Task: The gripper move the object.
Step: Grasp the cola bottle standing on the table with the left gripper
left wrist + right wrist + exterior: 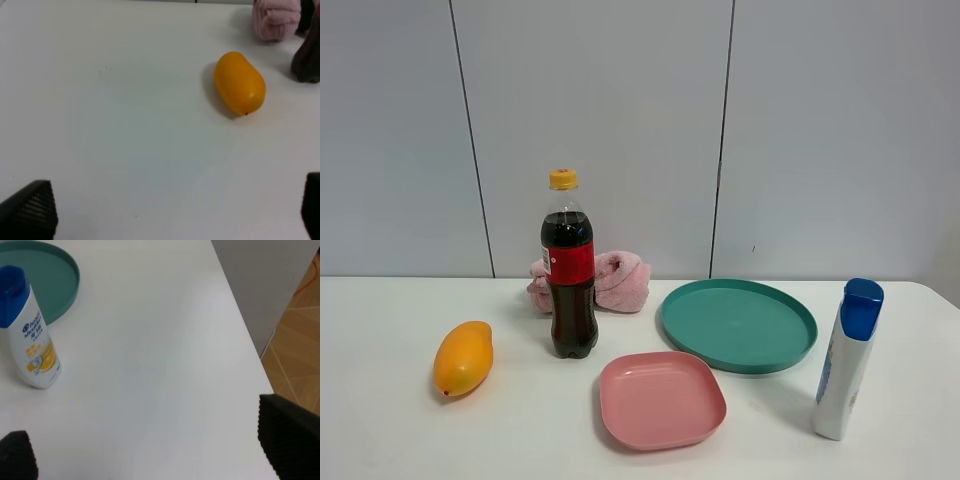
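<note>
The cola bottle (569, 270) stands upright on the white table, left of centre, with dark drink, a red label and a yellow-orange cap. Its dark base shows at the edge of the left wrist view (307, 57). No arm shows in the exterior view. My left gripper (175, 212) is open and empty over bare table, well away from the bottle, with an orange mango (240, 82) between them. My right gripper (150, 450) is open and empty near the table's right edge, far from the bottle.
The mango (463, 357) lies left of the bottle. A pink cloth (618, 280) sits behind it. A pink square plate (661, 399) and a teal round tray (738, 323) lie to its right. A white bottle with blue cap (848, 360) stands far right.
</note>
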